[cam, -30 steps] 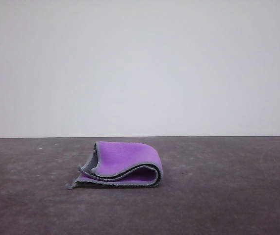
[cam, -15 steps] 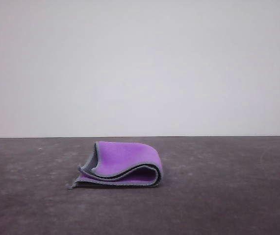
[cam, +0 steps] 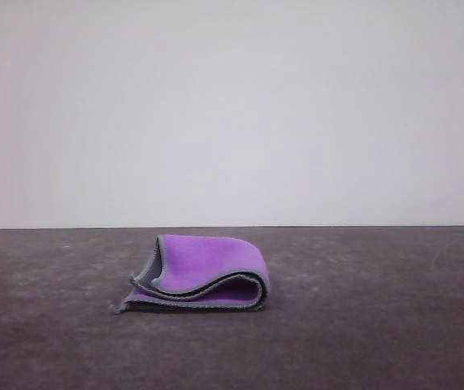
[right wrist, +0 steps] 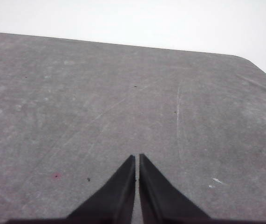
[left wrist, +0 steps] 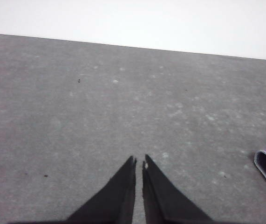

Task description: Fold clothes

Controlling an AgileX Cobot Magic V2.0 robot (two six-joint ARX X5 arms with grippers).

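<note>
We see the cloth (cam: 203,272) folded, purple side out, on the table (cam: 378,325) | left gripper (left wrist: 139,162) pinched together, holding nothing | right gripper (right wrist: 137,157) pinched together, holding nothing

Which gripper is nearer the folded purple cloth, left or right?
Left. The left gripper, shut, has the cloth's edge in its wrist view, off to one side. The right gripper, shut, points at bare table.

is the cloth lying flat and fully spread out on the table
No, in the front view the cloth sits folded over on itself on the table, its purple face showing on top with curled layers visible along the near edge.
</note>
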